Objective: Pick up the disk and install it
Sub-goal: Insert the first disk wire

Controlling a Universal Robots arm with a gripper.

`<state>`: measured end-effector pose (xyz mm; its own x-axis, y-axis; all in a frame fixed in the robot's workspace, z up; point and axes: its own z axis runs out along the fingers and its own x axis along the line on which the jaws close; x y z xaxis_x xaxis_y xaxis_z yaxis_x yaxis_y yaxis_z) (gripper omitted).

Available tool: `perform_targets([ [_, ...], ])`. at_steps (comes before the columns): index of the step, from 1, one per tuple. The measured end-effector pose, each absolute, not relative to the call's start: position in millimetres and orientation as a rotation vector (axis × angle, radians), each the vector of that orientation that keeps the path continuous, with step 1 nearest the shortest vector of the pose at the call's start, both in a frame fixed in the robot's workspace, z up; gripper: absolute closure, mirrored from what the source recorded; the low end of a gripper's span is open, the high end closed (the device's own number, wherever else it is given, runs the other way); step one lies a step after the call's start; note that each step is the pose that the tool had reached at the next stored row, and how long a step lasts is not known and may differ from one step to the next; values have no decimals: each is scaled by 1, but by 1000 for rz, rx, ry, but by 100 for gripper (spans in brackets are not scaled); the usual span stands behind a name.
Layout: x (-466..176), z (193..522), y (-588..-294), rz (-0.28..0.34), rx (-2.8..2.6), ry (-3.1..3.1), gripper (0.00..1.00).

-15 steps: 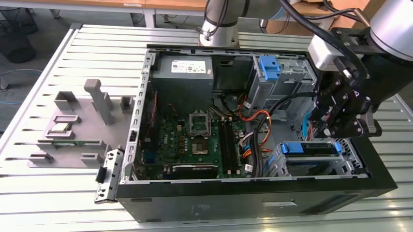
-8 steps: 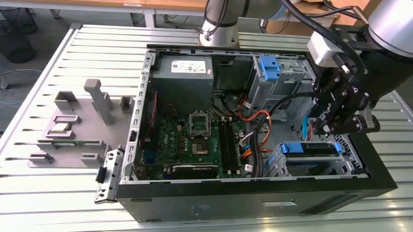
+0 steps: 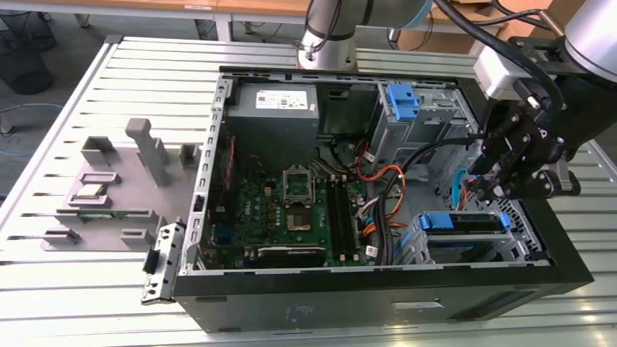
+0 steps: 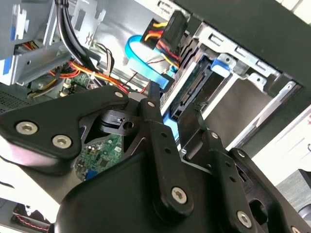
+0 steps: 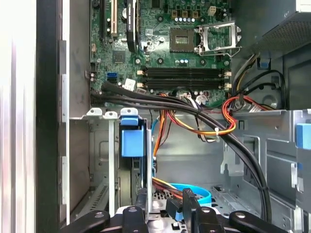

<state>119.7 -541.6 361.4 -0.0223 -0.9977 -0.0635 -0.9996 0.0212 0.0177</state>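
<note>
Disk (image 3: 463,222) install, seating stage by the look. Claw (image 3: 496,189) part open, gripping nothing, hanging just beside the drive cage (image 3: 528,240) at the exterior view's right. Behind the fingers (image 5: 141,199): blue data cable (image 5: 199,190), orange leads (image 5: 165,184). Disk itself slotted in that cage, blue handle (image 5: 132,138) showing, near the claw but not touching. Looks seated; latch not checkable. If pushing it home: needs a square line on the handle, clear of cables.

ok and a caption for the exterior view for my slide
Gripper poised beside the drive cage holding the disk, inside an open computer case on a slatted table.
</note>
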Motion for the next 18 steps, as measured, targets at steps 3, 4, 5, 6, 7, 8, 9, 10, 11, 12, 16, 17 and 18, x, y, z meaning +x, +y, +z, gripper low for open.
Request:
perform_targets([
  [3, 122, 361, -541, 89, -2173, 2221, 58],
  [4, 122, 361, -541, 90, -2173, 2221, 58],
  [5, 122, 361, -541, 91, -2172, 2220, 58],
  [6, 122, 361, -541, 91, -2172, 2220, 58],
  [7, 122, 361, -541, 92, -2172, 2219, 58],
  [8, 122, 361, -541, 92, -2171, 2219, 58],
  [9, 122, 362, -541, 93, -2171, 2219, 58],
  [10, 122, 362, -541, 93, -2171, 2219, 58],
  [11, 122, 363, -541, 94, -2171, 2218, 58],
  [12, 122, 364, -541, 94, -2171, 2218, 58],
  [16, 122, 365, -541, 94, -2171, 2218, 58],
  [17, 122, 365, -541, 94, -2171, 2218, 58],
  [18, 122, 366, -541, 94, -2171, 2218, 58],
])
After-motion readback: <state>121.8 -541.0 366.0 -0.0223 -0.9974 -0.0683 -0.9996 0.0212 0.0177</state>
